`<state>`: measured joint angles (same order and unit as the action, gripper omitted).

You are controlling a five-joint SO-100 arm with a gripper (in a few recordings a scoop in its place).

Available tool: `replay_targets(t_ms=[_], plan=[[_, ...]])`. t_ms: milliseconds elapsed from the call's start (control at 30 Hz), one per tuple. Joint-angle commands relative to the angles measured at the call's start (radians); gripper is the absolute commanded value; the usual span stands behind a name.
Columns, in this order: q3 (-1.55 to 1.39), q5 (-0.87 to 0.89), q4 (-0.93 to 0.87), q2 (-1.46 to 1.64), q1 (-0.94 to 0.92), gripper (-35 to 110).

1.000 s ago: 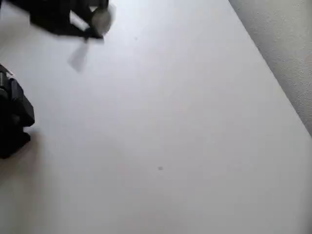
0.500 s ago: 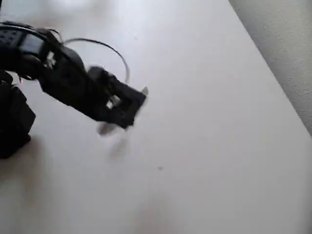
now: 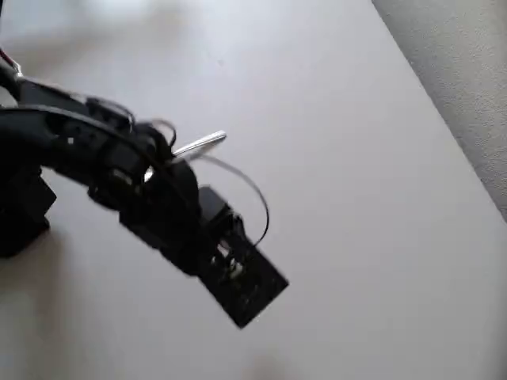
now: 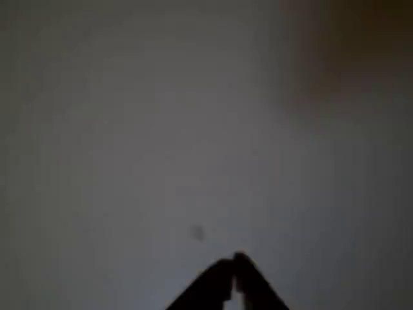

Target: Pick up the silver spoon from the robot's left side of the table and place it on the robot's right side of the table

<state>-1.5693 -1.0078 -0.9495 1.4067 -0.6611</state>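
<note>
Up close in the wrist view, the gripper (image 4: 233, 263) has its two dark tips pressed together with nothing I can see between them. It's dim and blurry though. Just past the tips is a small dark speck (image 4: 197, 232) on the table (image 4: 116, 129). The overhead view adds the black arm (image 3: 158, 198) stretched out over the white top, and beyond it the silver spoon (image 3: 200, 145). Its slim handle pokes out from behind the arm and the bowl end is hidden. Can't tell if it's lying flat.
</note>
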Motion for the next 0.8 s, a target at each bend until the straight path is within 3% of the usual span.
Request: replay_targets(t_ms=[0,200,300,500,767], plan=[[0.063,0.138,-0.276,0.218,0.170,-1],[-0.272,0.244,-0.397,0.669,0.482,-1],[-0.437,0.265,-0.439,0.841,0.629,11],[-0.824,0.020,-0.379,1.062,0.871,17],[-0.836,-0.091,-0.241,0.894,0.917,18]])
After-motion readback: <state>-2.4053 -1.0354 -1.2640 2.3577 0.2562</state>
